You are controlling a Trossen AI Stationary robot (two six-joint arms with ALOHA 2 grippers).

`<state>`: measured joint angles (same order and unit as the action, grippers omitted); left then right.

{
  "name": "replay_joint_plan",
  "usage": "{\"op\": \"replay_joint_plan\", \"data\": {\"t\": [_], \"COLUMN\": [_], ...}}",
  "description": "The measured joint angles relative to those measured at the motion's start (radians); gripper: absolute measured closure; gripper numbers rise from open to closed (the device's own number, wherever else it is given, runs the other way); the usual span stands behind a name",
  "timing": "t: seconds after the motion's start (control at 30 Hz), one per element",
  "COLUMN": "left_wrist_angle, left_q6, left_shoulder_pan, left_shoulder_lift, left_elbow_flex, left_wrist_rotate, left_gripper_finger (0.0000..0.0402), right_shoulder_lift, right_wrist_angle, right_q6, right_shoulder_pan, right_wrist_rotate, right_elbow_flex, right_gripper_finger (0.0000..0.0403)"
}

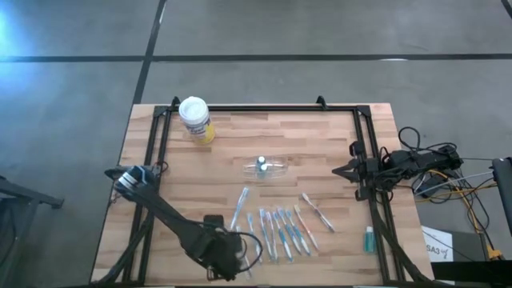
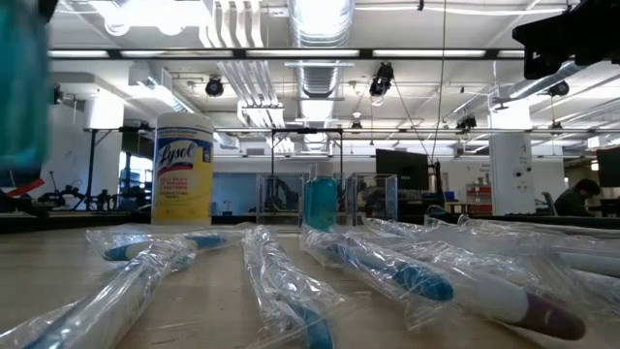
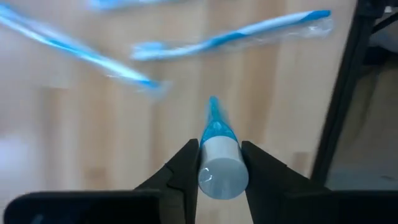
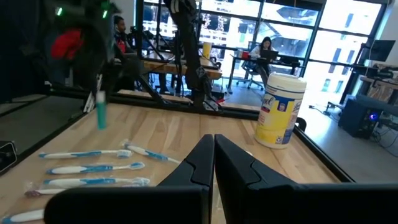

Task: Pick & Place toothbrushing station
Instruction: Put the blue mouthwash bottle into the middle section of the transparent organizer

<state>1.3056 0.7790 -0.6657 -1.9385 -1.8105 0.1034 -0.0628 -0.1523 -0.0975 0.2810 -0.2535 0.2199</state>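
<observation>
Several wrapped toothbrushes [image 1: 280,230] lie side by side on the near half of the wooden counter [image 1: 336,152], with one more toothbrush [image 1: 239,208] lying apart just to their left and a pink-tipped pair [image 1: 317,213] to their right. Farther back, near the counter's middle, sits the clear holder [image 1: 266,167] with small white-capped pieces in it, well apart from the row. One small teal tube with a white end [image 3: 219,155] is pinched between the fingers of the left tool [image 3: 219,163], which has closed narrowly on that white end; the tube points away from the wrist over the counter. In the high view the left arm reaches from its base at the left edge diagonally toward the near edge, with the left tool at [image 1: 228,252] just left of the row. The right tool [image 4: 211,155] has its fingers pressed together, holding nothing, and the right arm waits folded at the right edge of the counter. A yellow canister with a white lid [image 1: 196,120] stands at the back left. A small teal tube [image 1: 369,238] lies near the front right.
</observation>
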Motion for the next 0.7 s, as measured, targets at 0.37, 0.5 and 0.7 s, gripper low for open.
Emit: {"op": "replay_joint_plan", "data": {"t": [0.37,0.5,0.7], "left_wrist_angle": [0.018,-0.162,-0.431], "left_q6": [-0.263,-0.32,-0.337], "left_shoulder_pan": [0.007,0.026,0.082], "left_shoulder_lift": [0.36,0.56,0.887], "left_elbow_flex": [0.14,0.32,0.669], "left_wrist_rotate": [0.226,0.259,0.247], "left_gripper_finger": [0.0304,0.0304,0.0304], "right_shoulder_lift": [0.0,-0.005,-0.005], "right_wrist_angle": [0.01,0.014,0.037], "right_q6": [-0.022,-0.034,-0.052], "right_shoulder_pan": [-0.001,0.0,0.0], "right_wrist_rotate": [0.0,0.0,0.0], "right_elbow_flex": [0.0,0.0,0.0], "right_gripper_finger": [0.0394,0.0394,0.0394]}}
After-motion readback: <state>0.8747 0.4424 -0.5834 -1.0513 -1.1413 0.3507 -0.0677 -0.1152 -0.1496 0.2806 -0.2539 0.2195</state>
